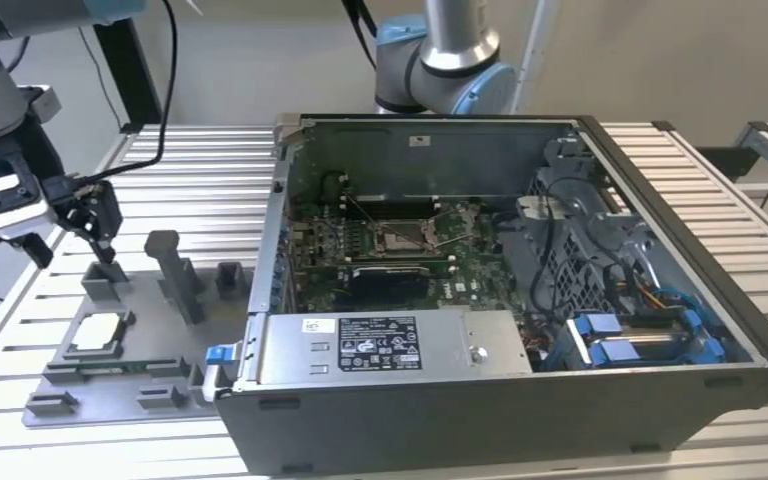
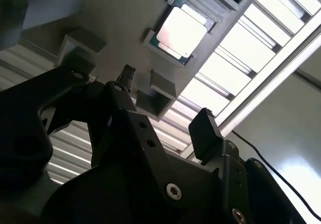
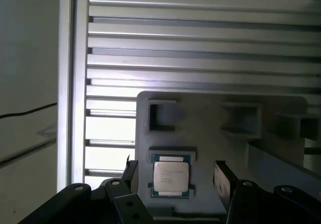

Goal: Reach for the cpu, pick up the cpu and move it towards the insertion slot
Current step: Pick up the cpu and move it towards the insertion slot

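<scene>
**A:** Here's the claw (image 1: 71,248), over at the exterior view's left, hanging above the grey fixture plate (image 1: 117,372) on the slatted worktop (image 1: 197,160). What's the grip doing?

**B:** Spread wide, with nothing between the fingers (image 3: 222,176). In the first wrist view the two dark tips stand one on either side of the cpu (image 3: 171,178), and bare plate shows between each tip and the chip. No contact that I can see.

**A:** And how is the cpu lying?

**B:** Flat, silvery face up, seated in its square pocket on the fixture plate. In the exterior view the cpu (image 1: 100,333) is the pale square on the part of the plate toward that view's left, with the claw above it.

**A:** What does the second wrist view give us?

**B:** The same story from another angle. The claw (image 2: 165,96) is open in the foreground, and the cpu (image 2: 180,30) is beyond it in its frame. A hollow grey block (image 2: 161,89) sits on the plate between the fingertips and the chip.

**A:** Where's the insertion slot?

**B:** Inside the open computer case (image 1: 491,420). The insertion slot (image 1: 402,235) is the shiny metal square on the green board. It is well apart from both claw and cpu, toward the exterior view's right.

**A:** So the chip is in its pocket, not lifted.

**B:** Correct, with open fingers hovering over it.
</scene>
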